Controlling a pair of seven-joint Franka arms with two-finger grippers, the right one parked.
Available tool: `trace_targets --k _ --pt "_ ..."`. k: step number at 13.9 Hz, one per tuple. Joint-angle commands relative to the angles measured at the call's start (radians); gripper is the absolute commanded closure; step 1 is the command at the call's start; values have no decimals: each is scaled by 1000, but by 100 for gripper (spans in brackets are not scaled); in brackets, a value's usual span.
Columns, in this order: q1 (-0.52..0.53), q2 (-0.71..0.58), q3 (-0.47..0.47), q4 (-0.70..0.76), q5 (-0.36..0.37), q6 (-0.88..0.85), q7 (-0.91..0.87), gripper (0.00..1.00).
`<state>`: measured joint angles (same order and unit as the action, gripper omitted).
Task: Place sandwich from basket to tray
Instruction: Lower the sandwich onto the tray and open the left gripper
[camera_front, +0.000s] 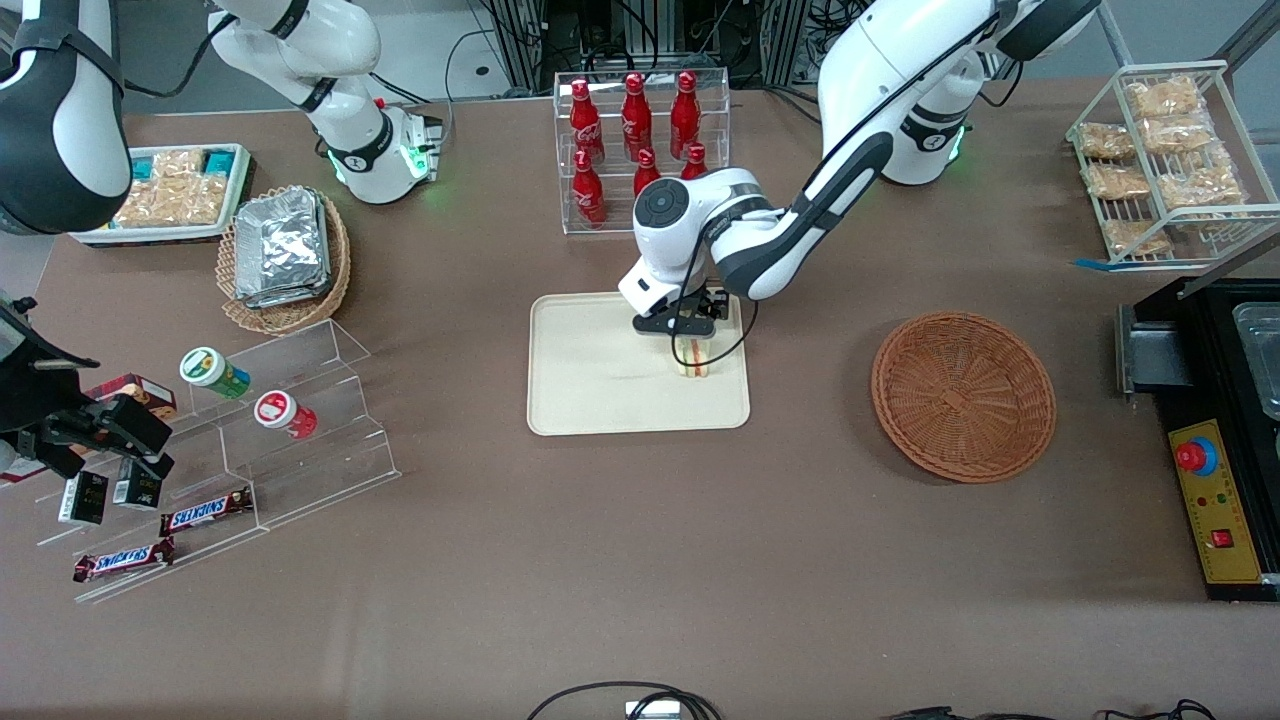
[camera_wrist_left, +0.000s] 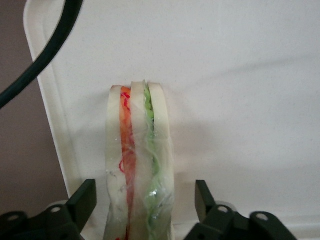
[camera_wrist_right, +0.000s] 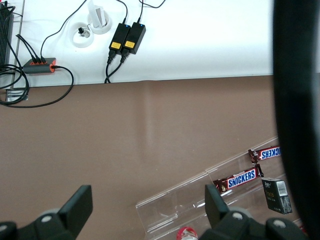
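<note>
The release step is judged to be in hand: the sandwich (camera_wrist_left: 140, 160) is stood on edge on the tray (camera_front: 590, 400), the gripper (camera_wrist_left: 145, 205) is spread clear of both faces, the basket (camera_front: 963, 395) is emptied, and only a straight lift is called for.

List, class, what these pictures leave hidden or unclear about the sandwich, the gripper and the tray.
- Sandwich: in the front view the gripper covers its upper part; in the wrist view the frame edge cuts it off.
- Gripper: fingers stand apart from the sandwich, but their rear parts are cut off.
- Tray: the arm hides part of its rim nearest the bottle rack.
</note>
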<state>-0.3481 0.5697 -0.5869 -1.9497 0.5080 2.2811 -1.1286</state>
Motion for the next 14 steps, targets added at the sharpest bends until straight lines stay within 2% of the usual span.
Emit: trace_targets --k 1,3,7,10,14 --pt "-2 -40 6 32 15 -37 -91 0" --pt "3 -74 10 58 1 -54 -91 0" --pt "75 -82 9 204 -31 -225 -86 0" --pt "162 -102 7 273 -61 -264 -73 0" --pt "256 -143 7 319 -66 -322 -71 0"
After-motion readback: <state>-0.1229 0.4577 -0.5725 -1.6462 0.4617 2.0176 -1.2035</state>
